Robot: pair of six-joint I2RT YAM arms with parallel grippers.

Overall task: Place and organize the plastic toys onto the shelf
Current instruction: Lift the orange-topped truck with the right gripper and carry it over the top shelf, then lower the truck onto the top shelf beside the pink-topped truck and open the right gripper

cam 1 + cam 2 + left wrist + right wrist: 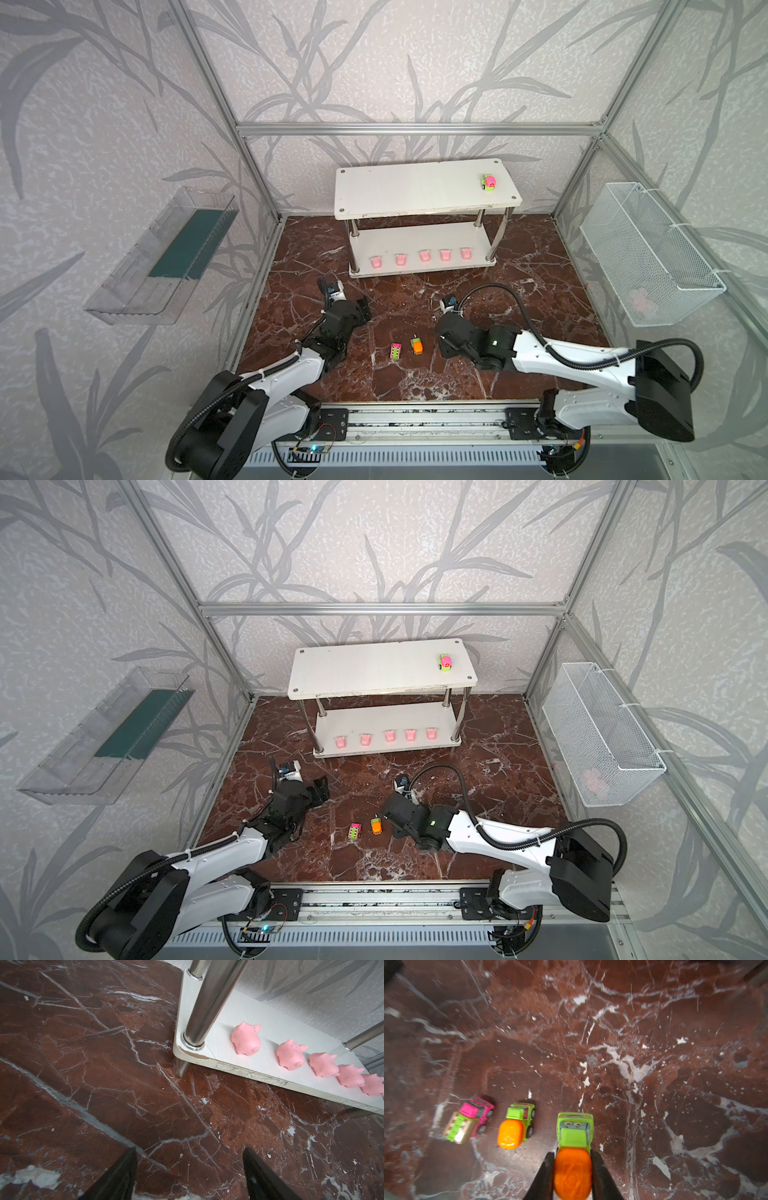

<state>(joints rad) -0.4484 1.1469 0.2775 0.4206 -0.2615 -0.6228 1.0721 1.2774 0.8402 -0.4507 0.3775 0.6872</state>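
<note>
Right end effector (573,1154) is nipped narrow onto the orange back of a green-and-orange car (574,1132), near the worktop's (519,291) front edge, about mid-width; whether its wheels are clear, I can't tell; I'd lift straight up first so I don't clip the orange-backed car (517,1126) and pink car (471,1120) just beside it; then across to the shelf (415,191), top board, setting down beside the pink-topped car (489,182) at its right end, noses aligned, releasing low so it can't roll; pink pieces (424,255) line the lower board's front edge; left end effector (189,1149) gapes wide, empty, near the shelf's front-left corner.
</note>
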